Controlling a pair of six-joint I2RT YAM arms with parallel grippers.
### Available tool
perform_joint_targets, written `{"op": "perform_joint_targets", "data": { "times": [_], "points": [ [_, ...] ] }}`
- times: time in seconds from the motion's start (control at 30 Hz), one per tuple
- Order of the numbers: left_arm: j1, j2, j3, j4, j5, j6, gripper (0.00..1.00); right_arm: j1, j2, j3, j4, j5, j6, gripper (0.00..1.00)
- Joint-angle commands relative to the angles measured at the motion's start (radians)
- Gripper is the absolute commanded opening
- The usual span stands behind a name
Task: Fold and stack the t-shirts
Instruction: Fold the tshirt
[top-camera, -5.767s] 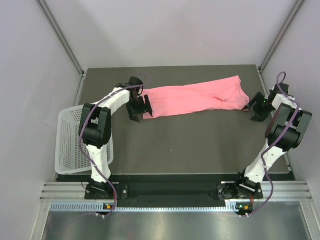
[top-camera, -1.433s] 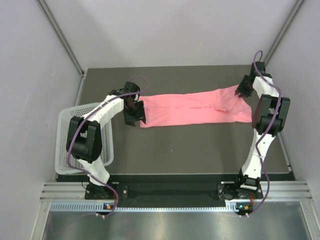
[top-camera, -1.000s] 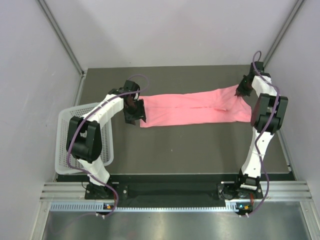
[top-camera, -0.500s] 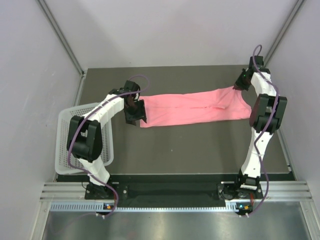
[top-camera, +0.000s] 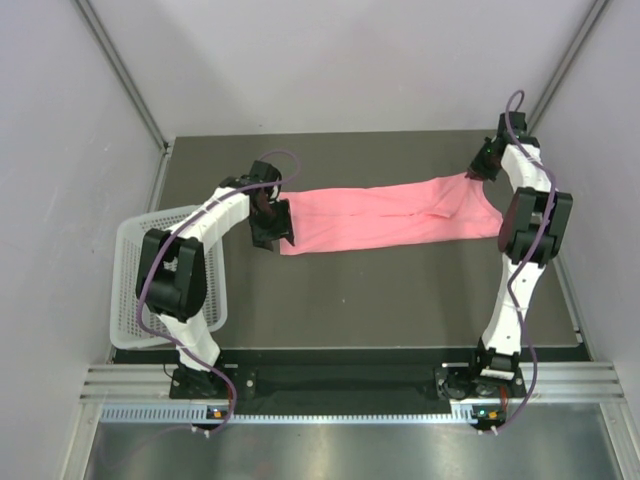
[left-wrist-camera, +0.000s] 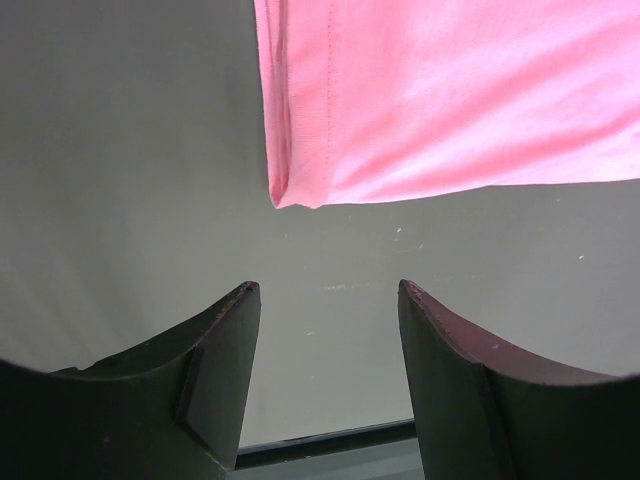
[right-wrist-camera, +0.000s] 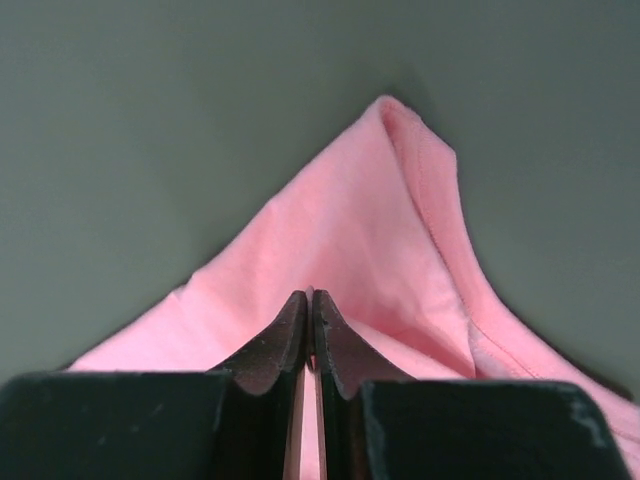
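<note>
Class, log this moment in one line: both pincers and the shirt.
left pincer: open, just off t-shirt corner | right pincer: shut on t-shirt end | t-shirt: long band across table

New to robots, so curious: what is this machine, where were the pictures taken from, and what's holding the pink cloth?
Two robot arms stand at the near edge of a dark table. One picture looks down from above; the other two come from wrist cameras. A pink t-shirt lies stretched across the table, a white basket at its left. The left arm has its jaws open, just short of the shirt's end. The right arm has its jaws shut on the opposite end's corner.
</note>
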Motion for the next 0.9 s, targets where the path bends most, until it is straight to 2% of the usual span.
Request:
{"op": "perform_joint_targets", "data": {
  "times": [0.0,0.13,0.27,0.47,0.5,0.6,0.73,0.87],
  "points": [
    [-0.005,0.003,0.042,-0.006,0.010,0.008,0.63,-0.008,0.035,0.069,0.042,-0.005,0.022,0.06],
    [-0.005,0.002,0.048,-0.011,0.007,0.005,0.62,-0.011,0.081,0.098,0.039,-0.037,0.030,0.13],
    [-0.005,0.005,0.065,-0.017,0.005,0.007,0.62,-0.016,0.103,0.144,0.009,-0.050,0.029,0.36],
    [-0.003,0.029,0.120,-0.031,-0.019,0.017,0.63,-0.019,0.016,0.178,-0.068,-0.016,-0.002,0.48],
    [-0.002,0.032,0.138,-0.032,-0.024,0.019,0.63,-0.016,-0.001,0.158,-0.091,-0.017,-0.007,0.54],
    [0.005,0.061,0.192,-0.026,-0.024,0.039,0.64,-0.013,-0.083,0.072,-0.117,-0.022,-0.030,0.60],
    [0.018,0.158,0.289,-0.020,-0.031,0.068,0.67,-0.011,-0.228,-0.117,-0.062,-0.100,-0.017,0.63],
    [0.047,0.256,0.399,-0.002,-0.030,0.096,0.62,-0.005,-0.299,-0.250,-0.057,-0.134,-0.020,0.64]
  ]
}}
